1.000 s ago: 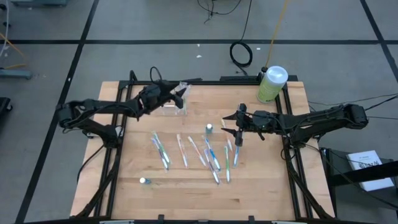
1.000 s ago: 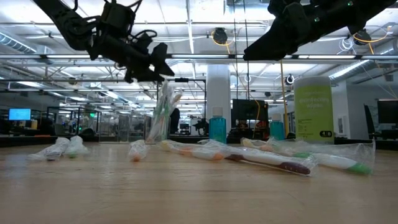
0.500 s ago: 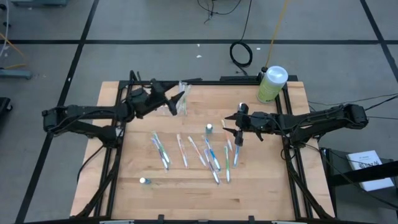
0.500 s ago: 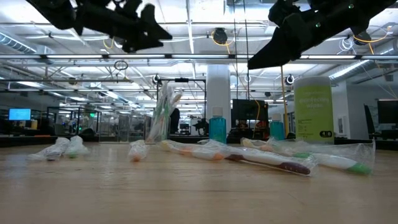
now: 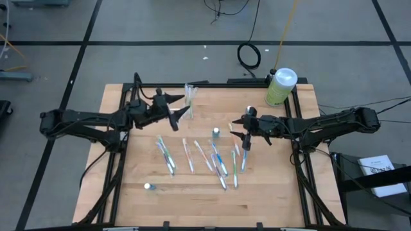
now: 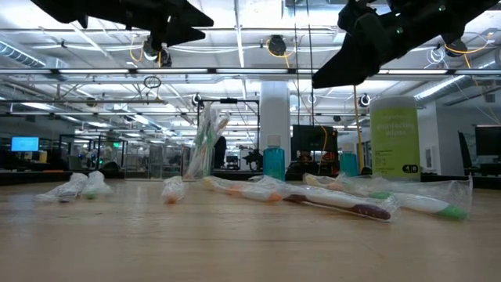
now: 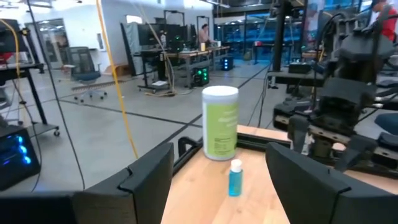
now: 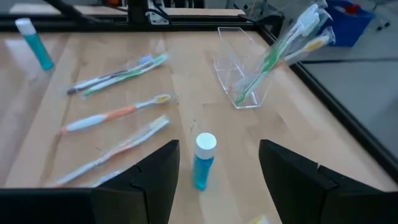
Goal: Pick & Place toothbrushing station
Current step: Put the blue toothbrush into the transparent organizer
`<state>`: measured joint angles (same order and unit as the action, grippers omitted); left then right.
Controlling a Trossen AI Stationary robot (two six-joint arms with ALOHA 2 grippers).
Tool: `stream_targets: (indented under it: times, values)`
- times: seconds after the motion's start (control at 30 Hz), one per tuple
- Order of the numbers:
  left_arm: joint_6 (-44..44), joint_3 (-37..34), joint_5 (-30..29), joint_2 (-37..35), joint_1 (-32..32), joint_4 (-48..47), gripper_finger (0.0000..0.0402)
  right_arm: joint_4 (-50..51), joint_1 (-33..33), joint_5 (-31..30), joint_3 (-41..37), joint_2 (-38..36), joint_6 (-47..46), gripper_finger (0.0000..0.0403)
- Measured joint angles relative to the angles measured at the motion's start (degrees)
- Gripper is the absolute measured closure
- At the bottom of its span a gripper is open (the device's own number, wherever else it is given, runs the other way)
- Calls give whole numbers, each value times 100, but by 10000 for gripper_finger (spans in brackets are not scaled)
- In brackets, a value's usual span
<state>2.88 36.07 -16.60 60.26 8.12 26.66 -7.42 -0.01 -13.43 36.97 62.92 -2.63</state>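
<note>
Inspecting the counter [image 5: 128, 192], I am finding the toothbrushing station [image 5: 189, 97] standing upright near the far edge with wrapped brushes leaning in it, while my left hand [image 5: 182, 113] is hovering just beside it, released and grasping nothing. My right hand [image 5: 239, 136] is waiting over the loose toothbrushes [image 5: 215, 160] near the small blue bottle [image 5: 216, 133], likewise released and empty. I am judging that the next pick needs a slow, square approach, fingers straddling one brush mid-handle, keeping clear of the station's thin wall.

Grey floor [image 5: 160, 25] with black tape lines, white pillar [image 6: 275, 117], ceiling strip lights, distant desks and office chair [image 7: 84, 74]
</note>
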Motion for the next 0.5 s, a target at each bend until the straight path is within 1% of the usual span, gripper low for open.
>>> stream_targets:
  times: [0.1, 0.2, 0.37, 0.5]
  values:
    - [4, 0, 1, 49, -39, -42, 140, -36, 0, 2, -19, 0, -250, 190]
    - [-10, 0, 2, 47, -46, -33, 140, -336, 0, 4, -203, 0, -273, 190]
    - [-375, 0, 7, 47, -45, -149, 140, -1279, 0, 17, -650, 2, -266, 190]
    - [-490, 0, 11, 47, -53, -266, 140, -1369, 8, 17, -739, 2, -247, 190]
